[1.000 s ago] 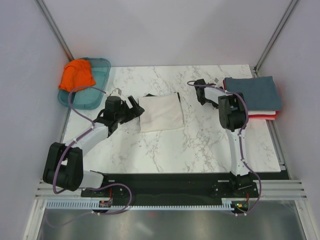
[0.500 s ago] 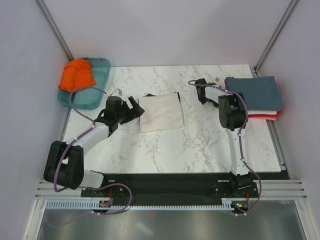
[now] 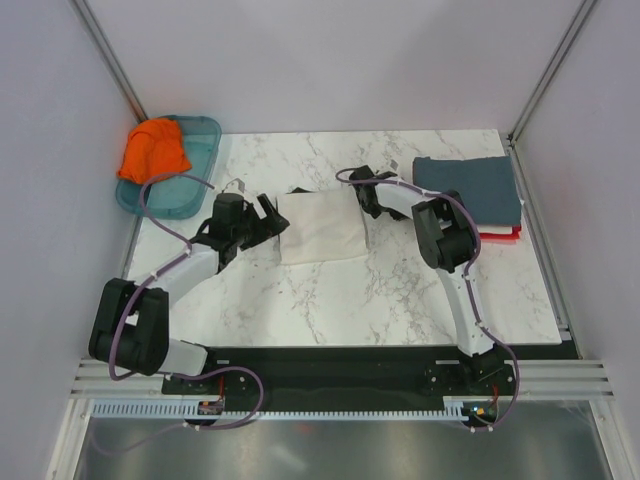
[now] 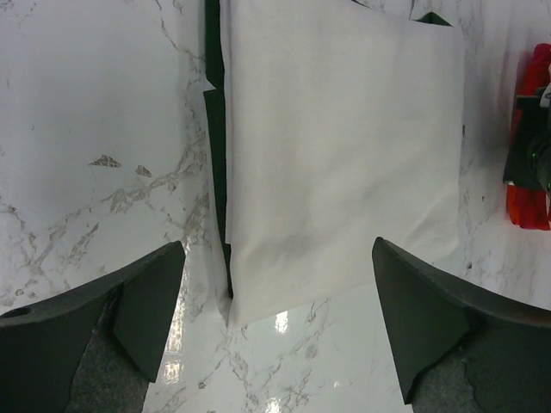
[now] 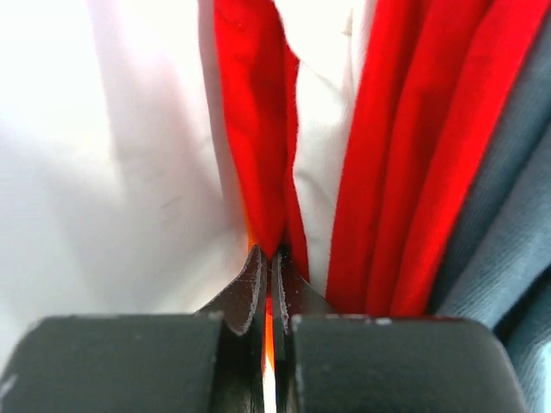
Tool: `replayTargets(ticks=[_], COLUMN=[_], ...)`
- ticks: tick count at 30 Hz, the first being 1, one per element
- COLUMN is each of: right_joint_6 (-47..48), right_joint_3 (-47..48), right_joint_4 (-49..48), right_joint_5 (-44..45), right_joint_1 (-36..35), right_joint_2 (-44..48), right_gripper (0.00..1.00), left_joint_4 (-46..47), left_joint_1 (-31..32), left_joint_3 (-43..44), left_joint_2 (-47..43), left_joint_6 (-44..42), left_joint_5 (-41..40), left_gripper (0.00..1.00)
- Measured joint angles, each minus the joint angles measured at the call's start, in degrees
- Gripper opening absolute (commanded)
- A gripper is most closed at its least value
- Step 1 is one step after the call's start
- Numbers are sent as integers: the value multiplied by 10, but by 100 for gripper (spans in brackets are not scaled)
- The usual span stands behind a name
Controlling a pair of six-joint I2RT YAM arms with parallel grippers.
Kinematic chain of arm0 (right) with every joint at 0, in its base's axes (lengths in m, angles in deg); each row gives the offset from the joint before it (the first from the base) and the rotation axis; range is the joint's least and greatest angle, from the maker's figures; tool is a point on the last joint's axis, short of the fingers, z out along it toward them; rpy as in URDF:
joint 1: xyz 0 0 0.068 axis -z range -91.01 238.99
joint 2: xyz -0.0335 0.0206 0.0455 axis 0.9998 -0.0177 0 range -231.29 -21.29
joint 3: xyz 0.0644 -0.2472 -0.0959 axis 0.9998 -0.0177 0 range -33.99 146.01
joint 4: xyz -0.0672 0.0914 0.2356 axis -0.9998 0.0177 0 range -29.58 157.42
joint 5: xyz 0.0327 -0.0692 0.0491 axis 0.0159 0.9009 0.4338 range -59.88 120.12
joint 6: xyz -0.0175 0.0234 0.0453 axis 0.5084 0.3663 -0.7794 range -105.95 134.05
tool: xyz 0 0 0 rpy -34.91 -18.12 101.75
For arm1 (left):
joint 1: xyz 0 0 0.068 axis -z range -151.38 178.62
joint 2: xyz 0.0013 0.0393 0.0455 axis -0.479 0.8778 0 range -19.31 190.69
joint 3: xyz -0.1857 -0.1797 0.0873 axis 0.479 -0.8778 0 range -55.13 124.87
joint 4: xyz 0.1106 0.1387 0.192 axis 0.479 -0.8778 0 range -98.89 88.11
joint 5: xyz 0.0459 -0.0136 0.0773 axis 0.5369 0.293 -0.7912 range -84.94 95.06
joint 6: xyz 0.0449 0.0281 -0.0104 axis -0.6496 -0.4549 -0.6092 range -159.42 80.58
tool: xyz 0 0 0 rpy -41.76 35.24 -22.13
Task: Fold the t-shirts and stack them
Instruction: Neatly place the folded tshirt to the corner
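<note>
Folded cream t-shirt (image 3: 320, 225) on marble table (image 3: 400, 290), left gripper (image 4: 274, 254) spread wide at its left edge, right gripper (image 5: 269, 258) to its right clenched on red t-shirt (image 5: 250, 129) under slate-blue t-shirt (image 3: 470, 185), orange t-shirt (image 3: 152, 150) in teal tray (image 3: 205, 140) far left of it
</note>
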Motion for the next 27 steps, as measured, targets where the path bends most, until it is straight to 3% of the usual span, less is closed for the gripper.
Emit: replayTargets(ticks=[4,15,17,19,27], right_joint_6=[-21,-63,-65,-68,-84], right_joint_3=[30,101,101,100,37], right_joint_4=[19,5,-7,-25,-131], right_joint_5=[-35,-195,-220,-243,-377], right_joint_1=[-31,-63,-63,-63,-47], right_joint_2=[0,41,59,78,150], right_gripper=[21,47,59,64,62], left_joint_4=[0,-7,-8,-9,-11], left_joint_1=[0,-8,-9,-9,-9], left_joint_3=[0,3,7,14,64], left_joint_2=[4,31,39,46,105], left_joint_6=[0,0,0,0,-3], left_joint_5=[-1,-13,-13,-14,-23], left_gripper=[100,100,100,100,97])
